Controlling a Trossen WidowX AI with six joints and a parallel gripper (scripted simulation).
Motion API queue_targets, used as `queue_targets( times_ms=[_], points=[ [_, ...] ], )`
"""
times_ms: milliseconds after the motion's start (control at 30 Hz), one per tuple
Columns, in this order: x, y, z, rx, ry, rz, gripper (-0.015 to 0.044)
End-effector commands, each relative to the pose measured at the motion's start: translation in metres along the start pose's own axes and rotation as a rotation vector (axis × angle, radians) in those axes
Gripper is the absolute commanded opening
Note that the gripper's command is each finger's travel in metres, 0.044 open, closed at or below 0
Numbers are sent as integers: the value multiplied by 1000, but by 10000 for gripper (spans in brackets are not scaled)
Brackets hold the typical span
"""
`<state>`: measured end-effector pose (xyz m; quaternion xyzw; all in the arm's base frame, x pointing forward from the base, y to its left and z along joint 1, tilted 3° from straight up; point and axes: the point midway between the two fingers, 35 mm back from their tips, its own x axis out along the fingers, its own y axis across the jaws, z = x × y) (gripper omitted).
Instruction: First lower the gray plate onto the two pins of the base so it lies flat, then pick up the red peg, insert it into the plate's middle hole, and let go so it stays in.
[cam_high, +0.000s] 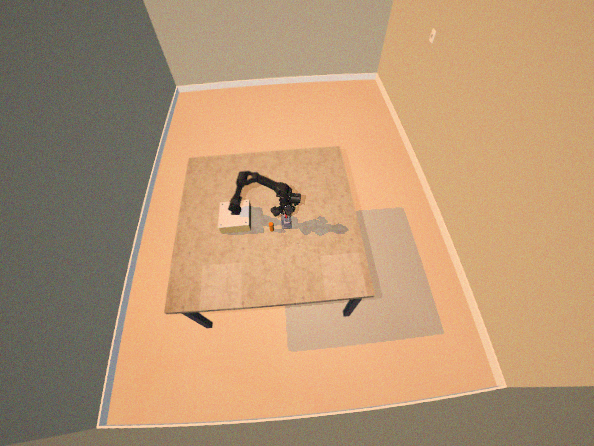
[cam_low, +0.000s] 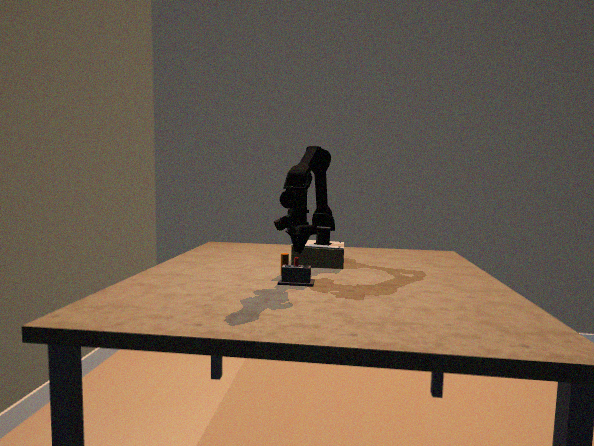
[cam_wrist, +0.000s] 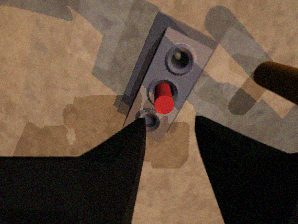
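Note:
The gray plate (cam_high: 287, 224) (cam_low: 296, 274) (cam_wrist: 197, 52) looks flat on the dark base (cam_low: 282, 284) (cam_wrist: 160, 21). Its two outer holes show round recesses, with a pin visible in the one farthest from the fingers. The red peg (cam_low: 296, 261) (cam_wrist: 163, 100) stands in the middle hole, its upper part sticking out above the plate. How deep it sits is hidden. My gripper (cam_high: 286, 213) (cam_low: 299, 251) (cam_wrist: 170, 123) is open above the plate. In the wrist view bare gap shows between the fingers, and the peg is beyond their tips, clear of both.
An orange cylinder (cam_high: 271, 227) (cam_low: 284, 259) (cam_wrist: 281, 80) stands upright close beside the plate and base. The arm is mounted on a white-topped box (cam_high: 234, 222) (cam_low: 324, 258) farther back. Shadows of the arm fall across the table (cam_high: 280, 270) (cam_low: 400, 320).

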<state>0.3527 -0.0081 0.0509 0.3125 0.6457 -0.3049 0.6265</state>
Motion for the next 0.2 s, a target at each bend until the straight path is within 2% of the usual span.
queue_targets(
  times_ms=[0,167],
  points=[
    [-4,0,0,2,-7,3,150],
    [-5,0,-1,2,-6,3,150]
  ],
)
